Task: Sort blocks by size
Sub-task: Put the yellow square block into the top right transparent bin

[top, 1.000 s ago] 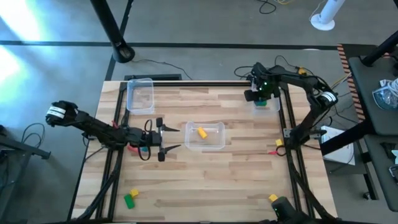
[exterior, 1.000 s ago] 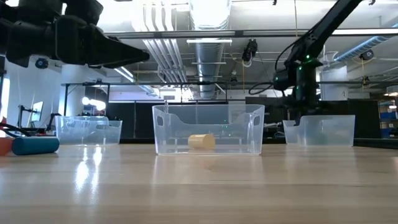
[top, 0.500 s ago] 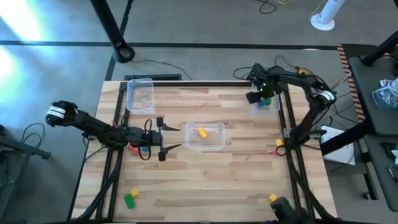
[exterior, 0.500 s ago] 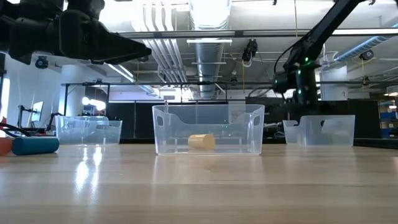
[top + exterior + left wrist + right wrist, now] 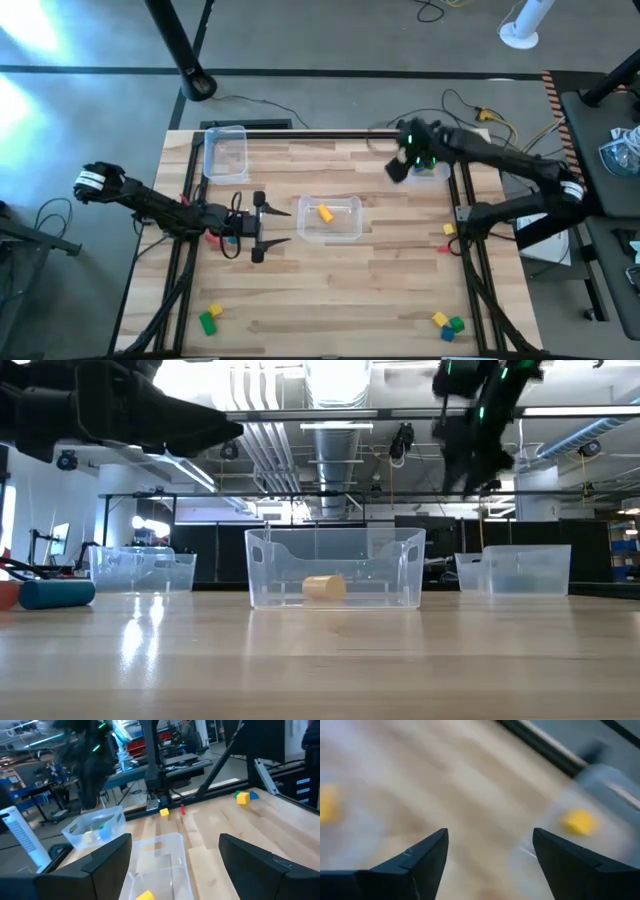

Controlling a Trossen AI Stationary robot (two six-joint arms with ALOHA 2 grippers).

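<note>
Wooden desk (image 5: 300, 280) planks carry three clear bins. At the desk's middle, the centre bin (image 5: 330, 219) holds a yellow block (image 5: 325, 212). Beside that bin, toward the left edge, the left gripper (image 5: 268, 226) hovers with fingers spread wide and empty. Near the far right corner, the right gripper (image 5: 398, 167) hangs above the wood beside the right bin (image 5: 432, 167), fingers wide apart, holding nothing. Other blocks sit at the near corners: green and yellow (image 5: 210, 318) left, yellow, green and blue (image 5: 447, 322) right.
</note>
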